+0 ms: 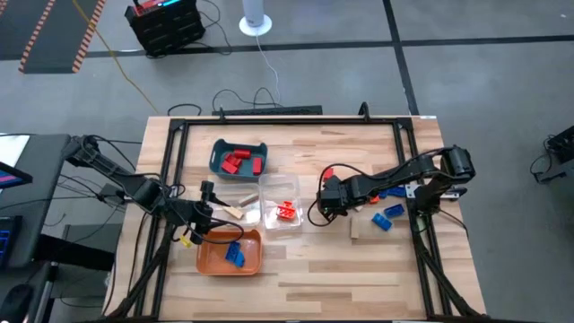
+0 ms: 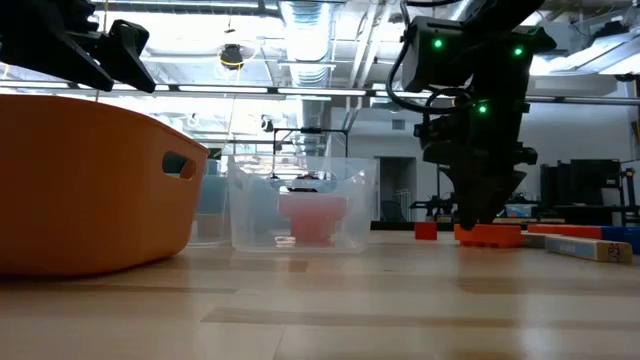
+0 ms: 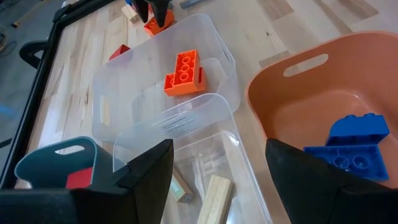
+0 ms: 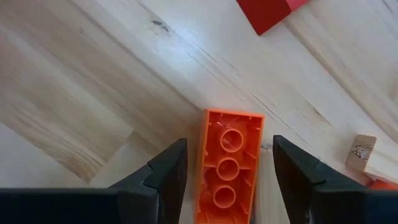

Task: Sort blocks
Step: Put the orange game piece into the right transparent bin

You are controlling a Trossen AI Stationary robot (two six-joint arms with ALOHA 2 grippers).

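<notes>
Orange brick [image 4: 227, 165] lies flat on the table between the right gripper's [image 4: 229, 180] spread, unclosed fingers, lined up for grabbing; left gripper [image 3: 217, 180] waits open over the trays

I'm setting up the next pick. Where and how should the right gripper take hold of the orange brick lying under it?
Grip the orange brick across its two long side walls, coming straight down from above. It lies flat on the table, hollow underside up, and the right gripper already straddles its narrow width with open fingers, so closing there looks simplest.
</notes>
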